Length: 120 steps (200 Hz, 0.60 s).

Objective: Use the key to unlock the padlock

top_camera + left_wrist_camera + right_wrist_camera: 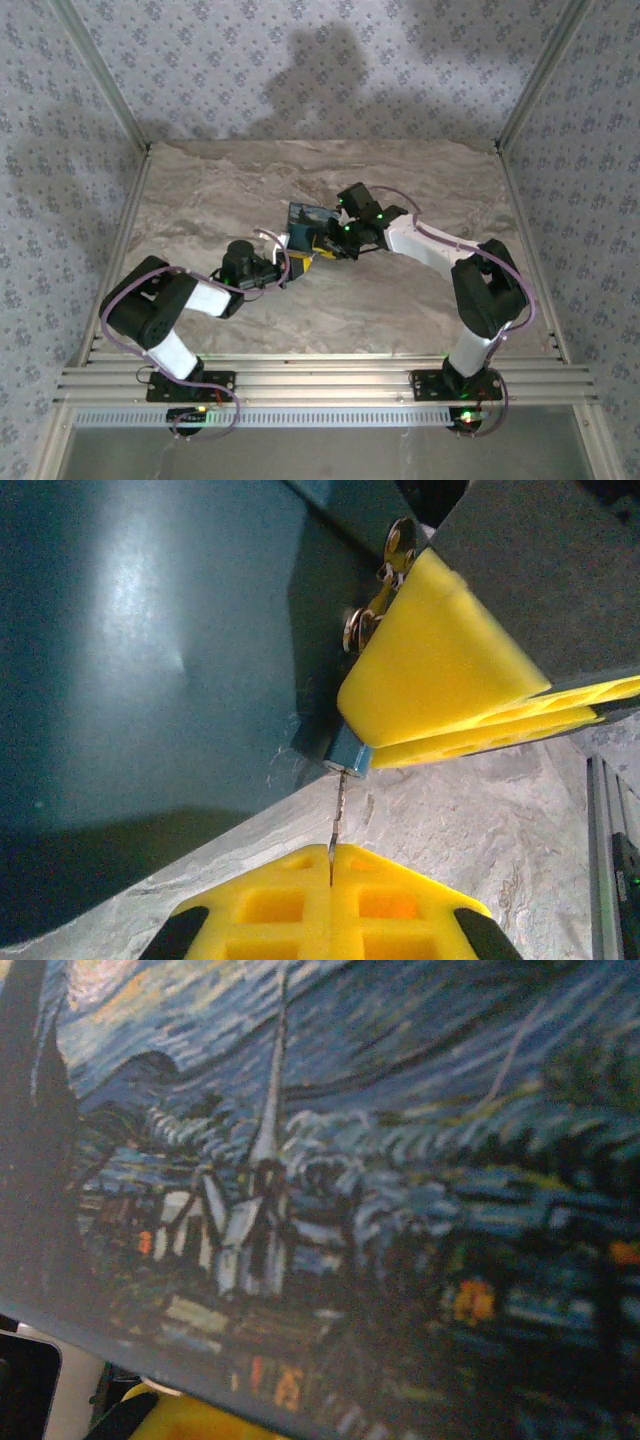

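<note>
Padlock (304,216) (small, blue) meets key (338,815) pinched by left claw (330,872).

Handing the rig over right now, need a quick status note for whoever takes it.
Left gripper: shut on the key, blade pinched between its fingertips.
Right gripper: at the padlock, one finger flat against it; full grip not visible.
Padlock: between the two arms; the box's clasp is beside it.
Done: key tip is at the padlock's lower end, apparently at the keyhole.
Left: push the key in, turn it, open the padlock.
</note>
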Each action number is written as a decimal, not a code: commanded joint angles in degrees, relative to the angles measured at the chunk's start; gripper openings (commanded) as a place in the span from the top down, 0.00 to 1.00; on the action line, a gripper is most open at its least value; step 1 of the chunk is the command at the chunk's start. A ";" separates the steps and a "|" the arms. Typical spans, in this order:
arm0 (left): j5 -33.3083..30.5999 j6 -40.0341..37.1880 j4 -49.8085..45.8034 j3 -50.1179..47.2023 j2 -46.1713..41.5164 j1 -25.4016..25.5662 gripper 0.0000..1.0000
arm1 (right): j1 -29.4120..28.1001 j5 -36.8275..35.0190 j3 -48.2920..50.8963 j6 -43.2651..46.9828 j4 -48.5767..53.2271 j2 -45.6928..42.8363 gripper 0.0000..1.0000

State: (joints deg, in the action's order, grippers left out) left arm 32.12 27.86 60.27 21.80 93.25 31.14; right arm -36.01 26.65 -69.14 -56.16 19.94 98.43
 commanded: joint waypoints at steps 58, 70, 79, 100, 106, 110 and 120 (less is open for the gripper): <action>2.60 3.81 14.55 -0.34 4.49 -0.91 1.00 | 0.06 8.79 0.33 -0.21 -2.03 -0.80 1.00; 2.85 4.20 15.75 -0.53 5.08 -1.00 1.00 | 0.15 9.29 0.33 -0.43 -2.19 -0.80 1.00; 2.86 4.31 16.01 -0.54 5.23 -1.07 1.00 | 0.24 9.42 0.33 -0.41 -2.06 -0.96 1.00; 2.77 4.48 16.37 -0.45 5.36 -1.09 1.00 | 0.33 10.11 0.16 -0.44 -2.12 -0.60 1.00; 2.71 4.40 16.46 -0.44 5.36 -1.10 1.00 | 0.33 10.41 0.08 -0.49 -2.02 -0.44 1.00; 2.60 4.40 16.52 -0.44 5.36 -1.13 1.00 | 0.33 10.50 -0.01 -0.45 -1.99 -0.39 1.00; 2.51 4.56 16.70 -0.62 5.40 -1.16 1.00 | 0.32 10.82 -0.18 -0.33 -1.74 -0.31 1.00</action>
State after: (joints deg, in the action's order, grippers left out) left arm 34.26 31.64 70.74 20.80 98.43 30.20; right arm -34.65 30.35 -69.01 -56.16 19.38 98.45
